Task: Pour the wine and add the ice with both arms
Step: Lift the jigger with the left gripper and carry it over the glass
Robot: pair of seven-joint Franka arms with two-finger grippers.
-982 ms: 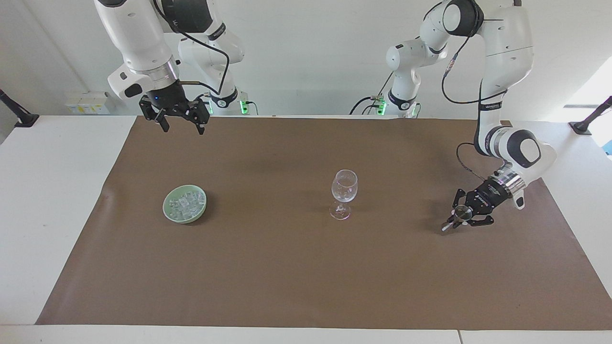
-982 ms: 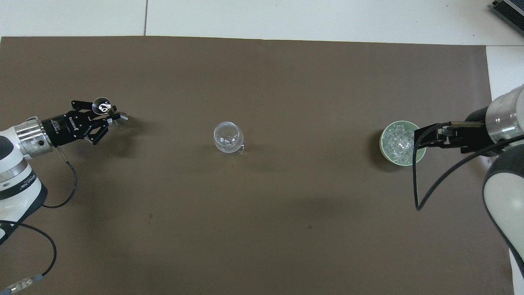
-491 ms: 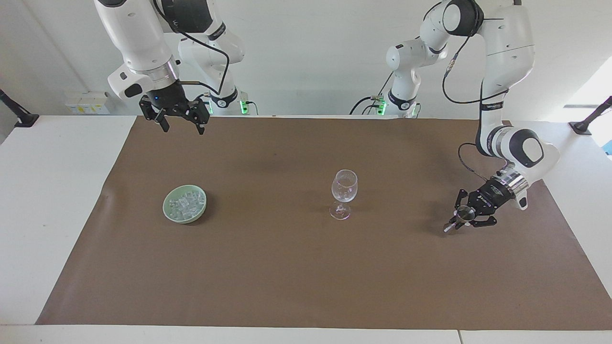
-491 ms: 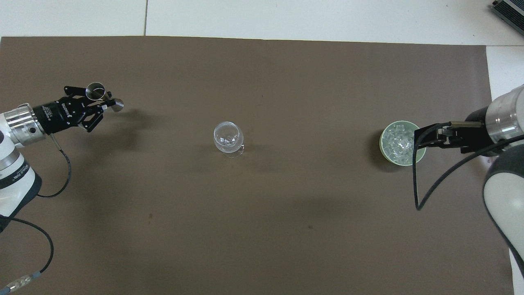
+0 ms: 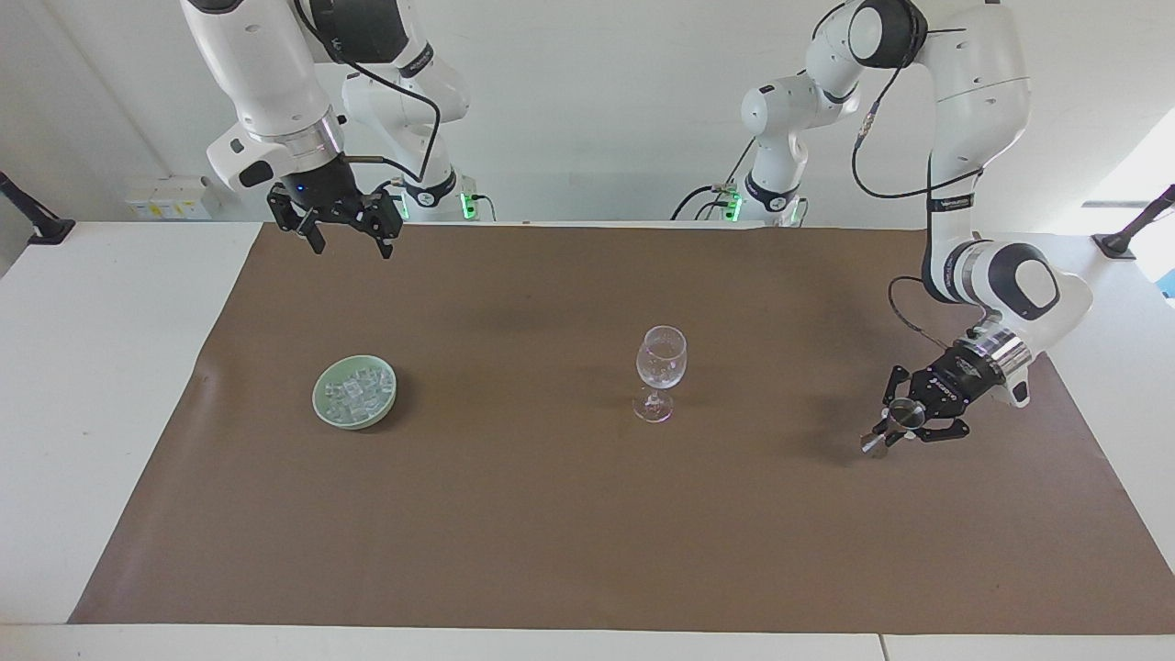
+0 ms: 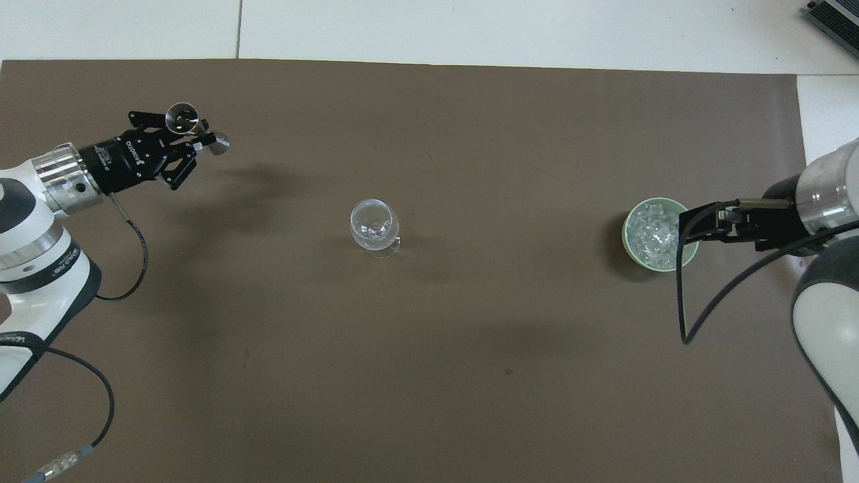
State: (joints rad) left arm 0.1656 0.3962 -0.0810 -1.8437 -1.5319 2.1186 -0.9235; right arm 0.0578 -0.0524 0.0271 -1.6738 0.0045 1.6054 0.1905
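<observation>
A clear wine glass (image 5: 660,367) (image 6: 374,227) stands upright mid-mat. A pale green bowl (image 5: 318,398) (image 6: 627,236) holding a pile of clear ice (image 5: 354,389) (image 6: 649,231) sits toward the right arm's end. My left gripper (image 5: 907,424) (image 6: 191,137) is shut on a small silver double-ended jigger (image 5: 909,411) (image 6: 181,117), held tilted well above the mat toward the left arm's end. My right gripper (image 5: 349,242) (image 6: 698,227) is open and empty, raised high; in the overhead view it overlaps the bowl's edge.
A brown mat (image 5: 551,514) (image 6: 429,376) covers most of the white table (image 5: 101,386). Black clamp posts (image 5: 32,218) stand at the table's corners by the robots' edge.
My left gripper has carried the jigger over the mat, away from the robots' edge. The right arm, the glass and the bowl have not moved.
</observation>
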